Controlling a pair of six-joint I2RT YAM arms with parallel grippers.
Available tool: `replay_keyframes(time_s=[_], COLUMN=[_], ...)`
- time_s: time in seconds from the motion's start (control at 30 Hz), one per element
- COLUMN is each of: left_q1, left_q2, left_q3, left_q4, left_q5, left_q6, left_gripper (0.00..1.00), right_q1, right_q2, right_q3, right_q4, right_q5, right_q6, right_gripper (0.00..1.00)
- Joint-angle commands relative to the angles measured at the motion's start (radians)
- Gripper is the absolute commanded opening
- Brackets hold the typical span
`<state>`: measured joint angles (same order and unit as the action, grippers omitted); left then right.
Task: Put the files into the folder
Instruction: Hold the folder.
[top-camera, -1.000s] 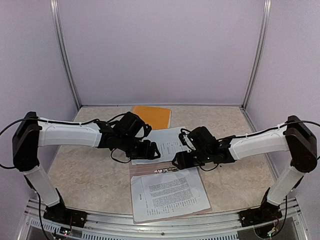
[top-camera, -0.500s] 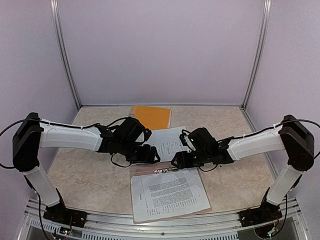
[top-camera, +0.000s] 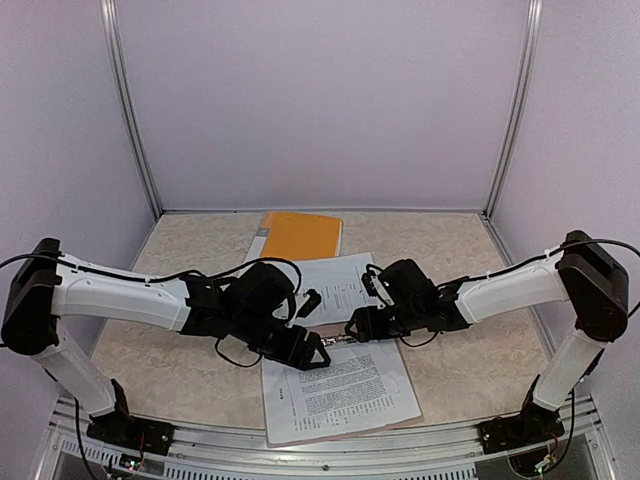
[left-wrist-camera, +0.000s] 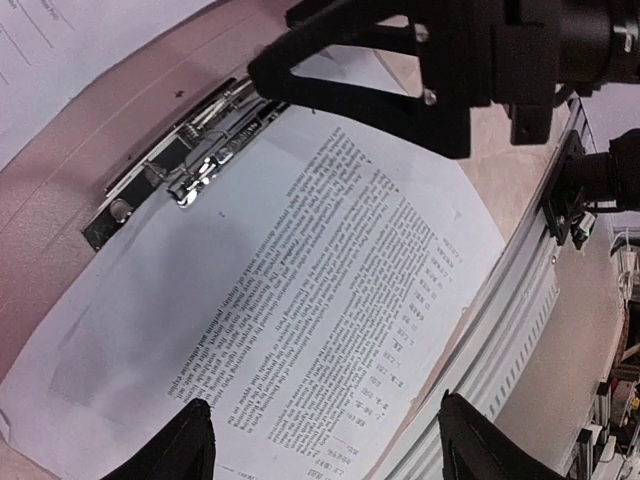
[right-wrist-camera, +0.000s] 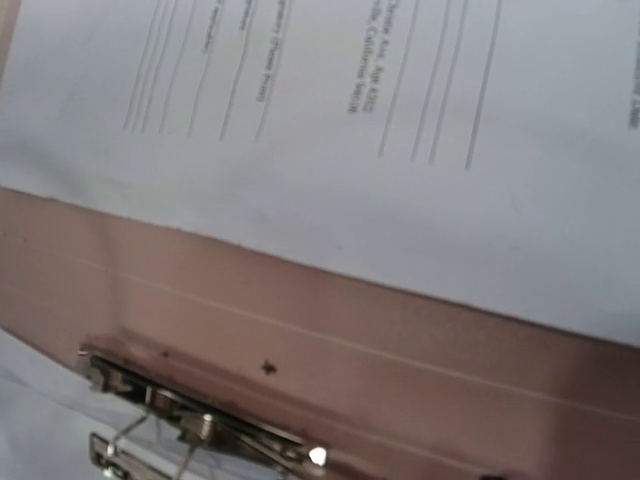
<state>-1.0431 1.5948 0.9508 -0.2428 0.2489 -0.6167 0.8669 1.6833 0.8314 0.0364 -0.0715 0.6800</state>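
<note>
The left gripper (left-wrist-camera: 330, 450) hangs with its fingers spread wide and nothing between them, low over the top end of a printed sheet (left-wrist-camera: 330, 300). That sheet is thin white paper covered in dense black text. It lies flat on the near half of an open pinkish-brown folder (left-wrist-camera: 90, 140), with its top edge at the metal clip (left-wrist-camera: 190, 165) on the spine. The right gripper (top-camera: 353, 326) points at this clip from the other side; whether its fingers are parted or closed cannot be told. A second sheet (right-wrist-camera: 350, 150), white with sparser lined text, overlaps the folder's far half. Beyond it an orange folder (top-camera: 300, 235) lies on the table (top-camera: 170, 350).
</note>
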Motion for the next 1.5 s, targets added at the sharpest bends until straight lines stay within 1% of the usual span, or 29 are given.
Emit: replay_keyframes(time_s=[0.0, 0.17, 0.47, 0.77, 1.47], left_q1=[-0.034, -0.050, -0.051, -0.052, -0.052], left_q2=[0.000, 0.069, 0.105, 0.120, 0.141], left_q3=[0.007, 0.040, -0.014, -0.061, -0.098], left_q4=[0.016, 0.005, 0.049, 0.085, 0.100], left_q5=[0.068, 0.095, 0.100, 0.088, 0.067], left_q6=[0.047, 0.069, 0.064, 0.038, 0.008], left_gripper=[0.73, 0.73, 0.73, 0.73, 0.73], right_q1=[-0.009, -0.009, -0.009, -0.008, -0.009], right_q2=[0.012, 0.013, 0.027, 0.035, 0.007], right_q3=[-0.018, -0.014, -0.013, -0.012, -0.018], right_q4=[0.015, 0.012, 0.015, 0.024, 0.026], right_q5=[-0.012, -0.018, -0.026, -0.038, -0.059], right_q6=[0.016, 0.016, 0.021, 0.023, 0.032], right_gripper=[0.66, 0.66, 0.66, 0.66, 0.64])
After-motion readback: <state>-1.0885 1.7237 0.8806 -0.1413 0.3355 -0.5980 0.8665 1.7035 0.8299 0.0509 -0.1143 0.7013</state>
